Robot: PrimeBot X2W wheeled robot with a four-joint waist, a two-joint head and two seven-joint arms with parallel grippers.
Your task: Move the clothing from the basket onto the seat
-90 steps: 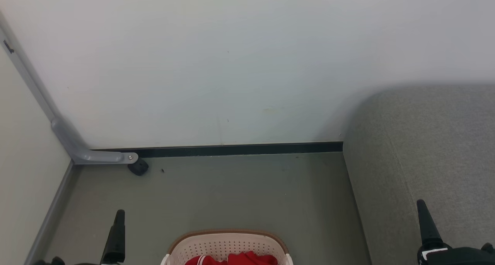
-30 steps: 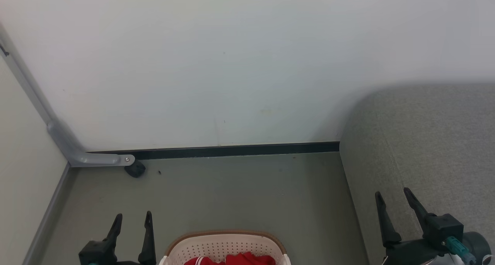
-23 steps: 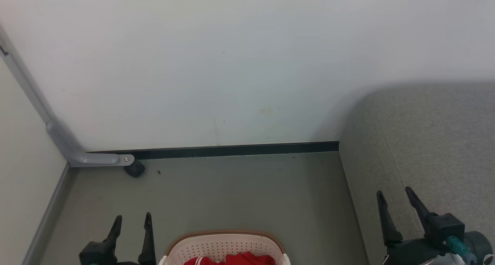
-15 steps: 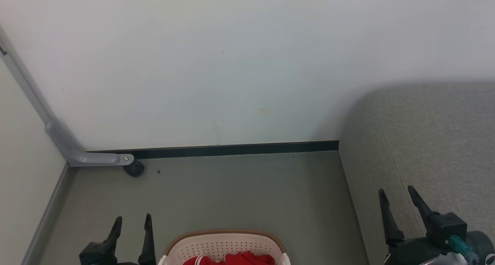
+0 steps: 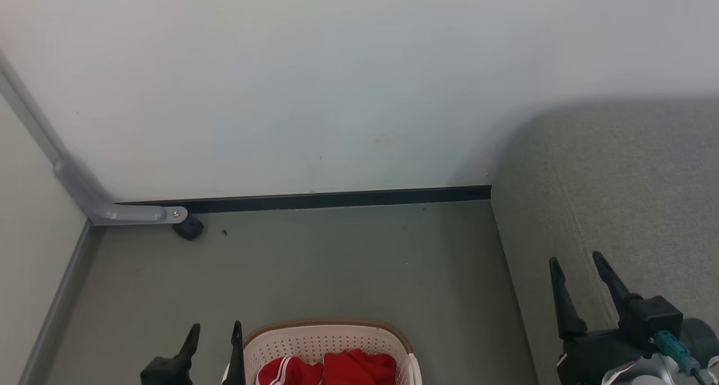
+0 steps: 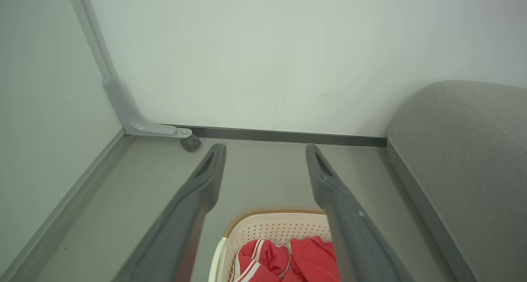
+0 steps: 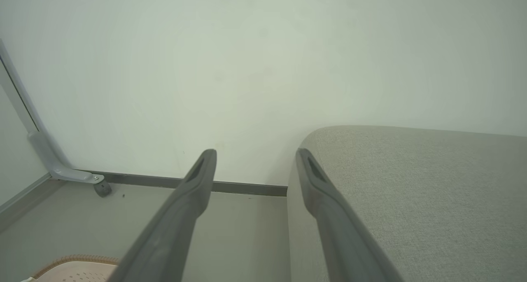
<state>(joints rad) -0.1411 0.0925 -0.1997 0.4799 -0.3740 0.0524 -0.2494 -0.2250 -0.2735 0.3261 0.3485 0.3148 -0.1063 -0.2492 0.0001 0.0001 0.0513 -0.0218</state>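
The cream perforated basket (image 5: 314, 340) with its brown rim sits on the floor at the bottom middle of the head view. Red clothing (image 5: 328, 369) lies bunched inside it, one piece with white stripes (image 6: 253, 261). My left gripper (image 5: 216, 331) is open, empty, and just left of the basket's rim; the left wrist view looks between its fingers (image 6: 206, 183) down at the basket (image 6: 267, 228). My right gripper (image 5: 576, 261) stands open and empty above the grey seat (image 5: 629, 194), near that seat's left edge. The right wrist view shows the seat (image 7: 411, 183) and a corner of the basket (image 7: 74, 267).
A pale wall with a dark baseboard (image 5: 337, 198) closes the back. At the left corner a grey metal bracket (image 5: 112, 211) ends in a small black caster (image 5: 188, 227). Grey-green floor (image 5: 348, 261) lies between basket, wall and seat.
The head camera has tipped down, showing more of the basket and clothing. My left gripper has shifted right, closer to the basket's rim. Three seconds ago only one finger of each gripper showed.
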